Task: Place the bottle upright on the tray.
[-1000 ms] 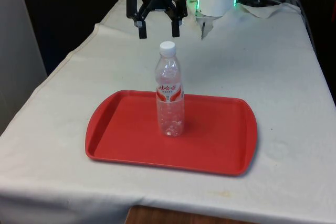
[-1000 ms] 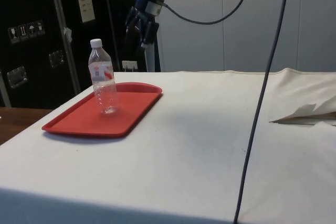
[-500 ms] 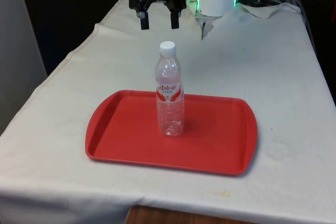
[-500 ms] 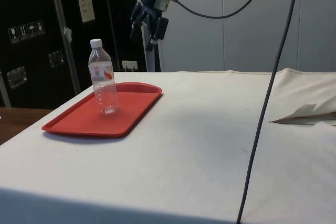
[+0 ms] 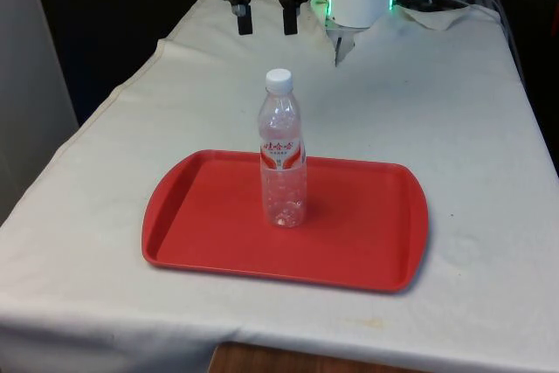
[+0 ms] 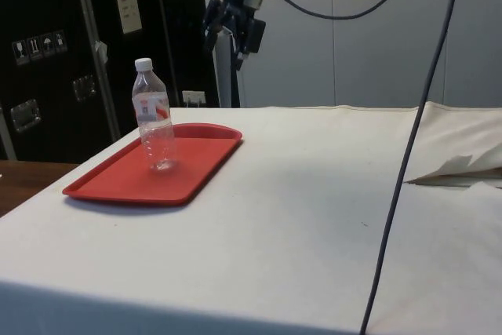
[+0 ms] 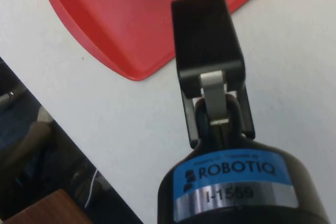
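The bottle (image 5: 282, 150) stands upright on the tray (image 5: 201, 251), so the job looks done. The gripper (image 5: 264, 22) hangs high beyond it, fingers apart and empty.

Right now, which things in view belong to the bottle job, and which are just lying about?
Job:
- bottle, upright on the tray
- tray, red
- gripper, jaws open, raised beyond the tray, clear of the bottle

Lying about:
- hanging black cable, side view
- folded cloth flap on the table, side view
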